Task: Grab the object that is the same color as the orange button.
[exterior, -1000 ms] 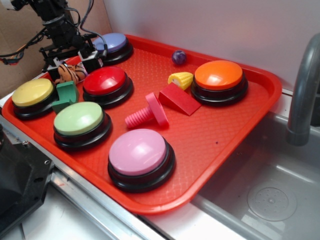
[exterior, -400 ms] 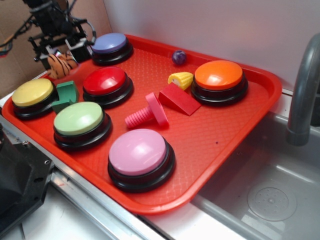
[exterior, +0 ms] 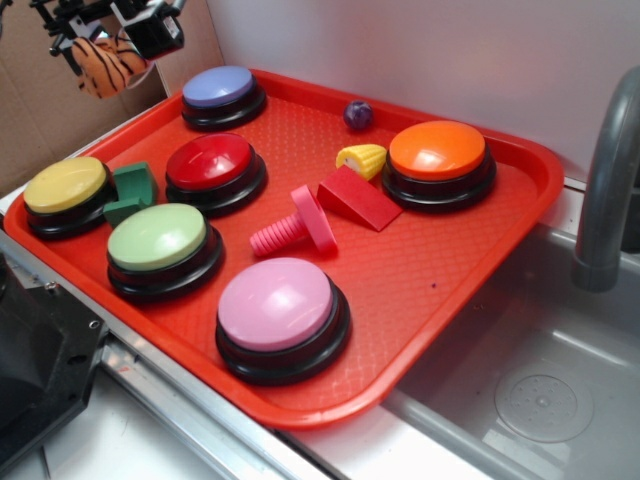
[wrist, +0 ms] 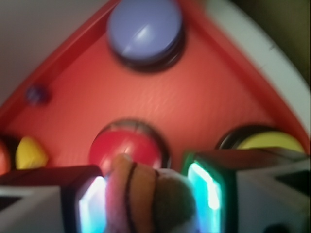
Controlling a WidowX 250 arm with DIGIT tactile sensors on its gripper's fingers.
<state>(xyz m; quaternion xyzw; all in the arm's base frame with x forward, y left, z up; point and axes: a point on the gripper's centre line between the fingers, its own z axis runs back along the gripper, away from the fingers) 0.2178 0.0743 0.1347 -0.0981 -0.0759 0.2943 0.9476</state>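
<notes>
Now the pincer [exterior: 108,50] has risen well clear of the red tray's [exterior: 520,215] far left corner, clamped on the plush tiger [exterior: 108,62], which matches the orange button [exterior: 437,150]; the grab looks done.

Plush tiger [exterior: 105,62]: small, soft, orange with dark stripes; held aloft in the air, above the far-left corner of the tray.
Orange button [exterior: 438,150]: large round dome on black base; upright at the tray's far-right side.
</notes>
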